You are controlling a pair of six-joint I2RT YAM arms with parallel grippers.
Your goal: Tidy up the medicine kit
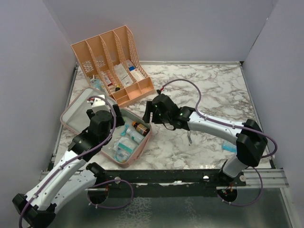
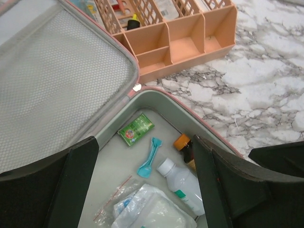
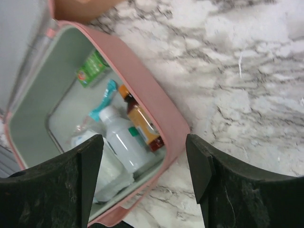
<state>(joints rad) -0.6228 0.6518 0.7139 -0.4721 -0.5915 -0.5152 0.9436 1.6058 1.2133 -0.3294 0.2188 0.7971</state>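
Soft, even light fills all three views, bright without harsh glare. The white marble desk [image 1: 209,90] is the brightest surface and keeps its veining. Shadows are faint and diffuse, with a pale one under the right arm [image 1: 213,124]. The fingers of the left tool [image 2: 145,142] and right tool [image 3: 143,140] sit close to the lens, near-black and soft-edged. The right wrist view is slightly blurred, and the medicine kit [image 3: 152,95] looks less crisp there than in the left wrist view.

Pink rounded-square medicine kit [image 1: 141,148] lies unzipped and open, lid swung back, pale grey-green lining showing
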